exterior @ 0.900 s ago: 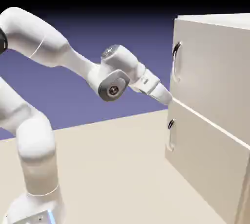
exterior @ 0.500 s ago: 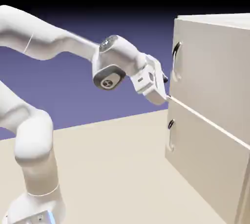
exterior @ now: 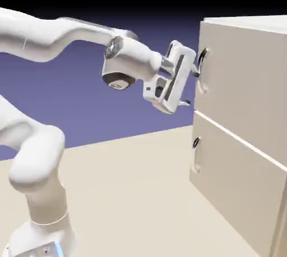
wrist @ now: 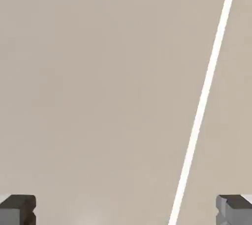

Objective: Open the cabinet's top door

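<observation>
Gaping wide, tool (exterior: 191, 88) holds nothing beside top door (exterior: 246, 82).

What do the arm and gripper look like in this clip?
A glossy white arm of rounded segments with grey disc-shaped joint caps. The gripper has a white boxy body with darker grey recesses; its fingertips are small grey blocks. No cables show.
</observation>
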`<action>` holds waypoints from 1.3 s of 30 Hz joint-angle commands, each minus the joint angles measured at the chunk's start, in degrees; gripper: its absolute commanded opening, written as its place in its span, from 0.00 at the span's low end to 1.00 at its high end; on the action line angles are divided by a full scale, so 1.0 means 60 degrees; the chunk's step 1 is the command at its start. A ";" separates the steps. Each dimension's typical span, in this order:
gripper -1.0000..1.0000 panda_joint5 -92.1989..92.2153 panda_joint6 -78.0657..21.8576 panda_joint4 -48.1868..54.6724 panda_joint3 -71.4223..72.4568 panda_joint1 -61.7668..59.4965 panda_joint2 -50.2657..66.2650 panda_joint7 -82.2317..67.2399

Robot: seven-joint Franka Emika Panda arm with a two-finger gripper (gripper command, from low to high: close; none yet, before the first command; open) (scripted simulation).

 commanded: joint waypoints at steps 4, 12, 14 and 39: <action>0.50 0.1662 -0.0125 0.0203 0.0564 -0.0513 -0.0215 0.0604; 0.50 0.4985 -0.0376 0.0609 0.1692 -0.1539 -0.0644 0.1810; 0.50 0.5816 -0.0438 0.0711 0.1974 -0.1796 -0.0751 0.2112; 0.50 1.5097 -0.1193 0.2105 0.5339 -0.5006 -0.1774 0.5400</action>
